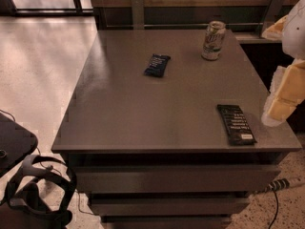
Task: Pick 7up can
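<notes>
Grey cabinet top (pixel 143 113) over drawers, pale floor (pixel 38 80) around it. Near right edge: flat dark wrapper (pixel 236 124). Mid-table: small blue packet (pixel 157 65). Far right corner: 7up can (pixel 213 40), upright and well apart from both, likely laid out as target among distractors. The gripper (pixel 282 97) hangs beside the right edge, raised, well short of the can; spread wide open.

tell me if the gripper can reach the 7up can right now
Probably yes: the gripper hangs beside the table, and nothing stands between it and the upright 7up can.
</notes>
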`<state>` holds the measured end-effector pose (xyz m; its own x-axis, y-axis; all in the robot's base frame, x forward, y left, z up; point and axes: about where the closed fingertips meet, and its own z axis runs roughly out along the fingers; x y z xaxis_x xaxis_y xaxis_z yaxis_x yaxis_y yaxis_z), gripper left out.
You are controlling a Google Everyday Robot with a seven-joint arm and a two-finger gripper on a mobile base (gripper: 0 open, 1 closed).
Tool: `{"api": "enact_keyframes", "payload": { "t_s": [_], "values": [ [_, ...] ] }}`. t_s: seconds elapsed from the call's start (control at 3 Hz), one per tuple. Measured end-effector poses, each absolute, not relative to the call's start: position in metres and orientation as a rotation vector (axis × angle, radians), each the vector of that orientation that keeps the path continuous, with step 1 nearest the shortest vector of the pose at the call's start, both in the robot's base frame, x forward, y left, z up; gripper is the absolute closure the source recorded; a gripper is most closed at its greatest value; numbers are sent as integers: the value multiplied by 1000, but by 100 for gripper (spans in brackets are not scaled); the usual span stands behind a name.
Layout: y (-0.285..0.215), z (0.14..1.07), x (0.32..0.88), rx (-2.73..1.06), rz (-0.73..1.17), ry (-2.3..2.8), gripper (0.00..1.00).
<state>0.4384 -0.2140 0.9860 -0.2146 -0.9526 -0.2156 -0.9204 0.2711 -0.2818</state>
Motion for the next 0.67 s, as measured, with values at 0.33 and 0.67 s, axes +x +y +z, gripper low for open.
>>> {"api": "enact_keyframes", "payload": {
  "t_s": [0.33,0.67],
  "values": [
    [-217,986,442,-1692,-124,2206,0],
    [-249,985,471,-1576,-65,2209,0]
  ]
}}
